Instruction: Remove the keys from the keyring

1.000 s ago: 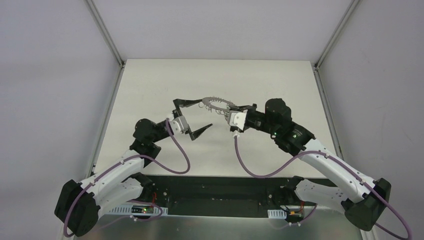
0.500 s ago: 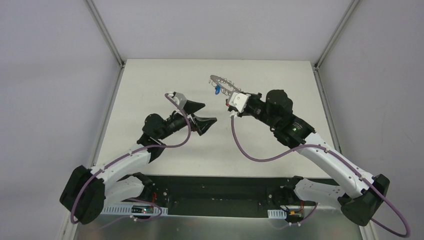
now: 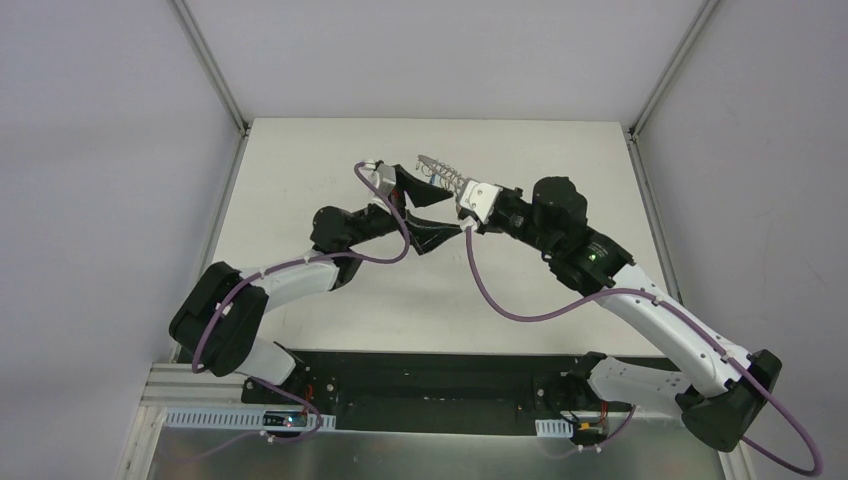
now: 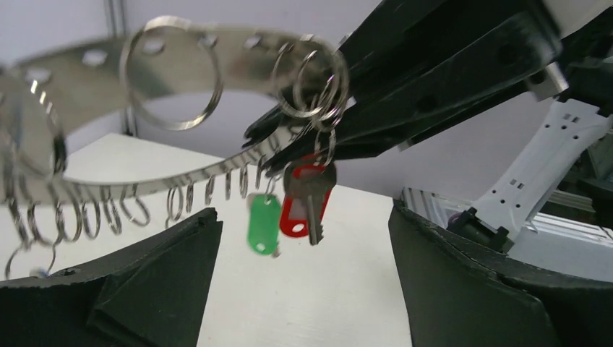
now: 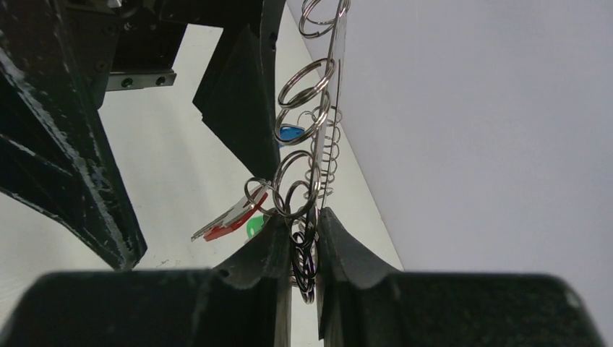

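Observation:
My right gripper is shut on the rim of the grey metal keyring and holds it in the air on edge, as the right wrist view shows. The keyring carries several small split rings. A green key and a red key hang from it side by side. A blue key hangs further along the keyring. My left gripper is open, one finger on each side of the hanging green and red keys, touching neither. In the top view it sits just left of the ring.
The white table lies below both grippers, with grey walls around it. The two arms' fingers are close together above the table's middle. The right gripper's black fingers fill the upper right of the left wrist view.
My left arm has swung up and right, bringing its open gripper around the hanging keys. My right gripper still holds the keyring and has turned it slightly.

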You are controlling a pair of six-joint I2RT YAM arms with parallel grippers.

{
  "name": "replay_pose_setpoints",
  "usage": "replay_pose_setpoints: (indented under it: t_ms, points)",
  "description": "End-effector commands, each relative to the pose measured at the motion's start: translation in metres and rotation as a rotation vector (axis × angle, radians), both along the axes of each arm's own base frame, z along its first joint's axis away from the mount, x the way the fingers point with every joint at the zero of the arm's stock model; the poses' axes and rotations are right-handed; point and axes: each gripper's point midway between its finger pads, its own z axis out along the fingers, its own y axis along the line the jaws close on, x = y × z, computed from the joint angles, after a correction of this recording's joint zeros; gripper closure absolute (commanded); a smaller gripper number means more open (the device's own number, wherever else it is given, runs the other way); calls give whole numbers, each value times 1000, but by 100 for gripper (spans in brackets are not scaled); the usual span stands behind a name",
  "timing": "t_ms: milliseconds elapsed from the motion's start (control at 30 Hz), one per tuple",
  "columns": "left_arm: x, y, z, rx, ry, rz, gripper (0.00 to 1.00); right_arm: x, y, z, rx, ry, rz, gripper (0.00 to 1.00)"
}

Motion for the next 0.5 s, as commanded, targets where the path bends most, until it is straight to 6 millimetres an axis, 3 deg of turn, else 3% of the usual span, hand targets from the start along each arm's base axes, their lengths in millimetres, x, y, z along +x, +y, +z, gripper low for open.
replay_pose_setpoints:
  t_ms: [0, 167, 467]
  points:
    - [-31, -3, 48, -65, -192, -127, 15, -4, 3, 46, 101, -73, 19, 100]
    - [-30, -13, 48, -56, -197, -162, 24, -3, 5, 44, 95, -67, 23, 100]
    - [-16, -21, 42, -38, -152, -159, 68, -4, 8, 46, 108, -62, 34, 100]
